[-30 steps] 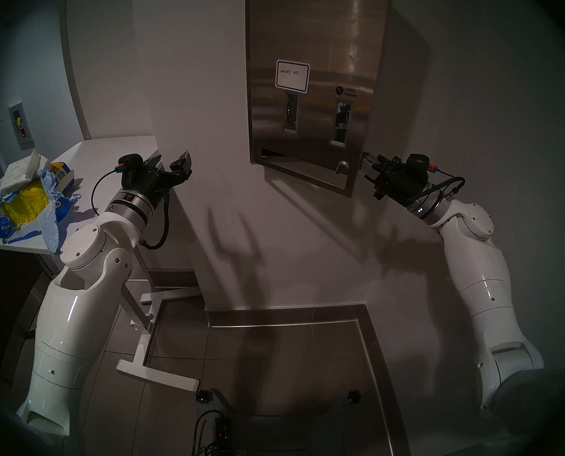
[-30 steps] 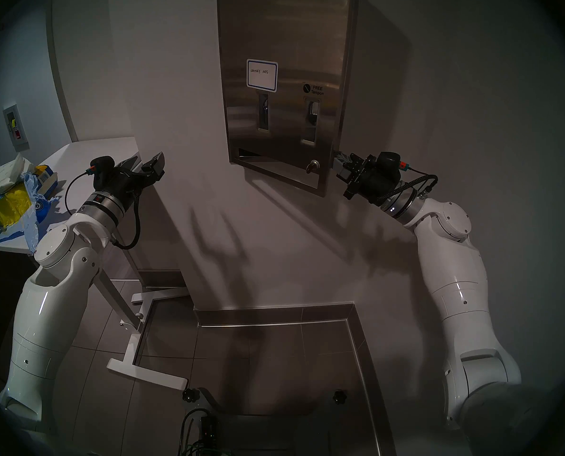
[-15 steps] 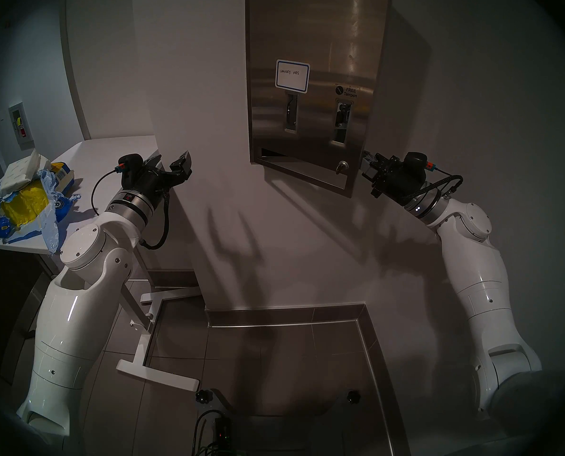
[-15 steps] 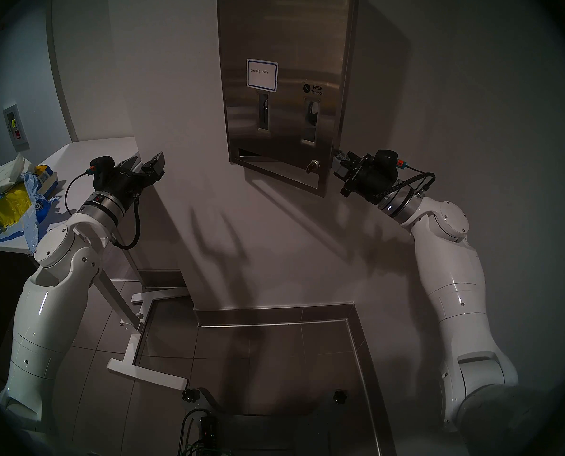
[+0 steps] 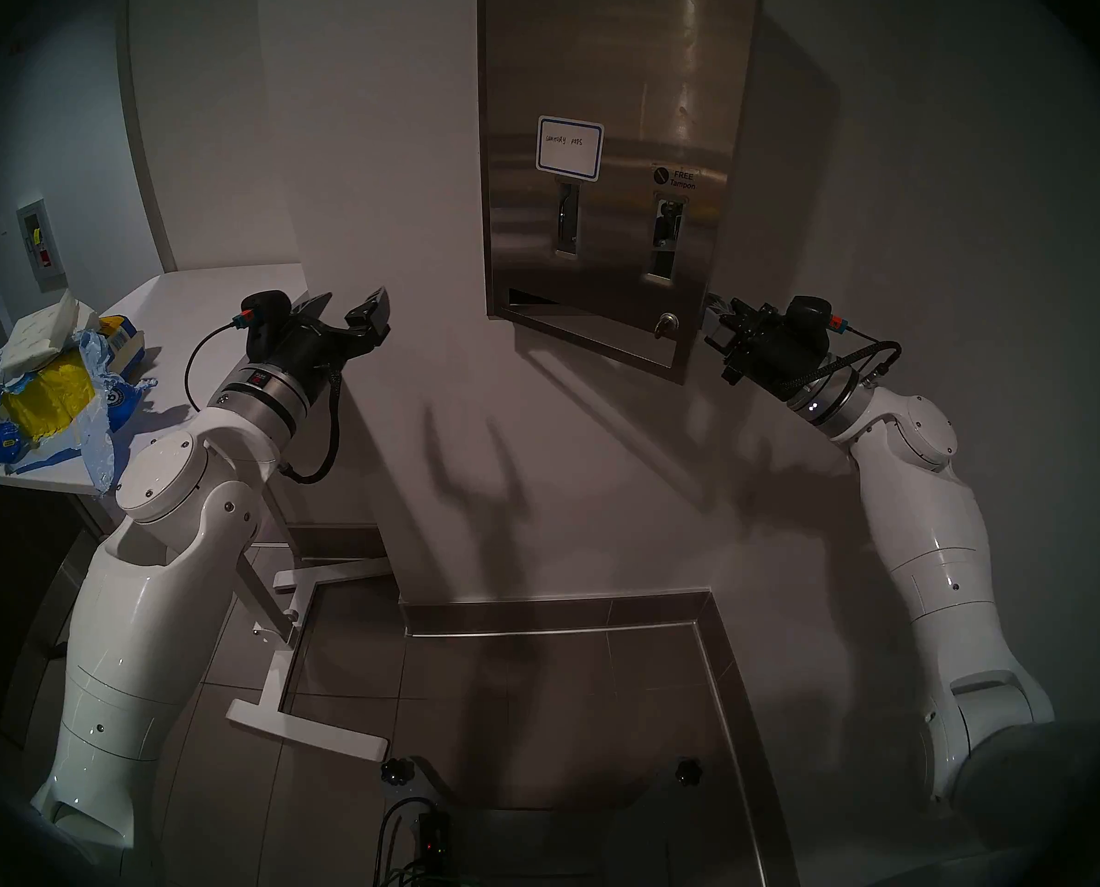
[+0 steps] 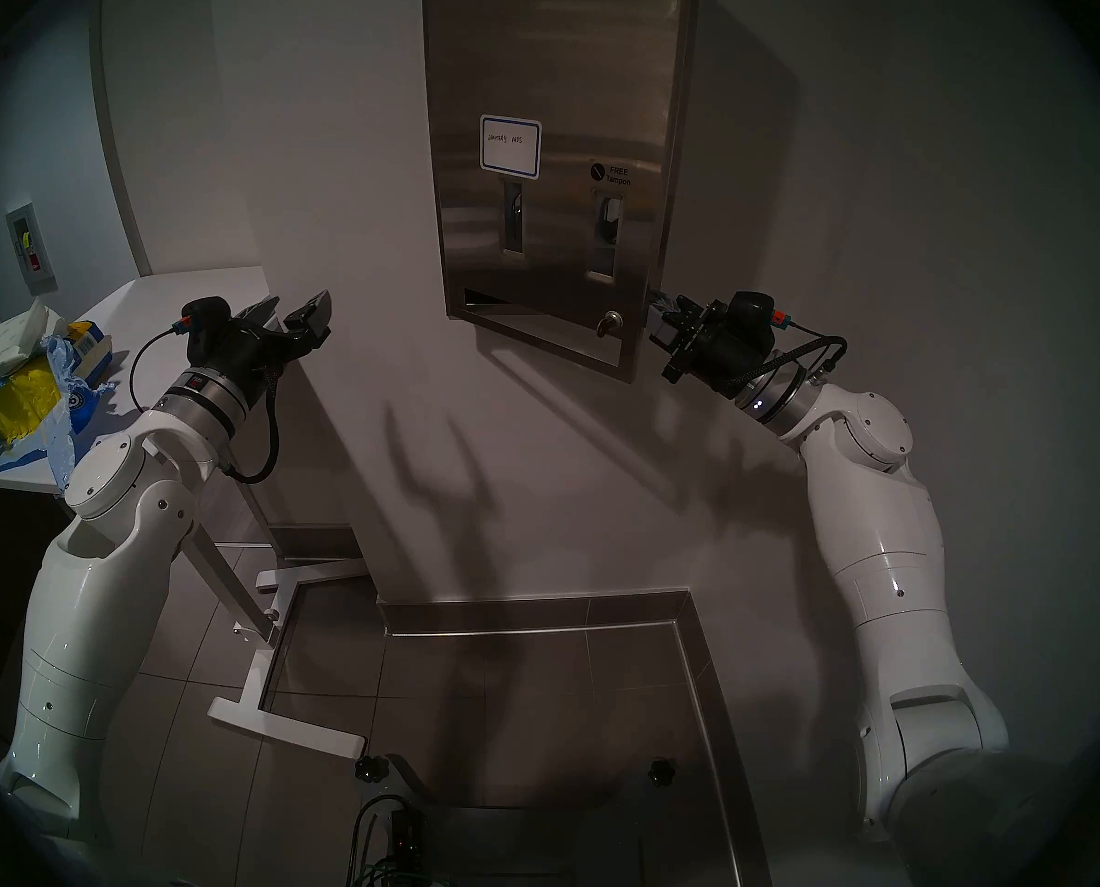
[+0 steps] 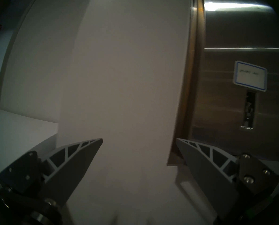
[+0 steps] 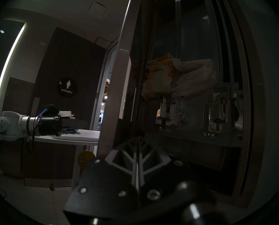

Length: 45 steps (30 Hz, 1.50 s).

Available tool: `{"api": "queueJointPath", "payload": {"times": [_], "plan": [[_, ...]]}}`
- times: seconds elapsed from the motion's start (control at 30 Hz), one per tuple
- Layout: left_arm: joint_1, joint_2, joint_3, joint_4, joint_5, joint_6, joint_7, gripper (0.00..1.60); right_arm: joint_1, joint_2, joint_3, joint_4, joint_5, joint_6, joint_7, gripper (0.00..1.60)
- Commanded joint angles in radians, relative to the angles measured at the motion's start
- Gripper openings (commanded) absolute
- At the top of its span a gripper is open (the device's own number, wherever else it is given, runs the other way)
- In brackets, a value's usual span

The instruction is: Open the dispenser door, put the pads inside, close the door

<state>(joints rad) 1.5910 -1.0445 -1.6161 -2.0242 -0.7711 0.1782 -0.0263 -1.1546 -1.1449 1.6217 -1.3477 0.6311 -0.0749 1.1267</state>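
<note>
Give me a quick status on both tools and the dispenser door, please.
Left tool open, empty, near the white table. Right tool shut, at the free edge of the brushed-steel dispenser door, which stands ajar. Nothing blocking.

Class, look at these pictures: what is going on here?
A two-armed robot is working at a wall-mounted steel dispenser. The dispenser door stands slightly ajar, and the right tool, shut, sits at its lower right edge. Through the gap the right wrist view shows packets already inside. The left tool is open and empty, near the table. The white pads lie on an opened blue package there, not yet loaded.
</note>
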Motion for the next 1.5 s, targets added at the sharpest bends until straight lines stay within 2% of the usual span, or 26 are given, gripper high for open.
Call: {"api": "queueJointPath", "payload": {"times": [0.0,0.07,0.1,0.3,0.57,0.83,1.03,1.1,1.37,1.47], "plan": [[-0.011,0.008,0.015,-0.108,-0.048,0.004,-0.074,1.6,0.024,0.004,0.01,-0.026,0.006,-0.005,0.002,0.0],[0.003,0.011,0.011,-0.155,-0.059,0.022,-0.07,1.6,0.024,0.004,0.01,-0.026,0.006,-0.005,0.001,0.0],[-0.019,0.006,0.02,-0.137,-0.074,0.014,-0.093,1.6,0.024,0.005,0.009,-0.026,0.006,-0.005,0.001,0.0],[-0.039,-0.003,0.027,-0.223,-0.126,0.051,-0.103,1.6,0.024,0.005,0.009,-0.025,0.007,-0.007,0.001,0.0],[-0.116,-0.03,0.082,-0.252,-0.21,0.132,-0.112,1.6,0.023,0.006,0.008,-0.026,0.008,-0.007,0.0,0.0],[-0.184,-0.058,0.141,-0.262,-0.244,0.173,-0.126,1.6,0.023,0.007,0.007,-0.027,0.008,-0.008,0.0,0.0],[-0.231,-0.076,0.185,-0.261,-0.245,0.191,-0.149,1.6,0.023,0.007,0.007,-0.027,0.009,-0.008,-0.001,0.0],[-0.263,-0.083,0.219,-0.25,-0.244,0.21,-0.159,1.6,0.023,0.007,0.007,-0.027,0.009,-0.008,-0.001,0.0],[-0.328,-0.094,0.299,-0.217,-0.205,0.229,-0.167,1.6,0.022,0.008,0.007,-0.028,0.009,-0.007,-0.002,0.0],[-0.355,-0.102,0.336,-0.194,-0.166,0.233,-0.16,1.6,0.022,0.008,0.007,-0.028,0.01,-0.007,-0.002,0.0]]}}
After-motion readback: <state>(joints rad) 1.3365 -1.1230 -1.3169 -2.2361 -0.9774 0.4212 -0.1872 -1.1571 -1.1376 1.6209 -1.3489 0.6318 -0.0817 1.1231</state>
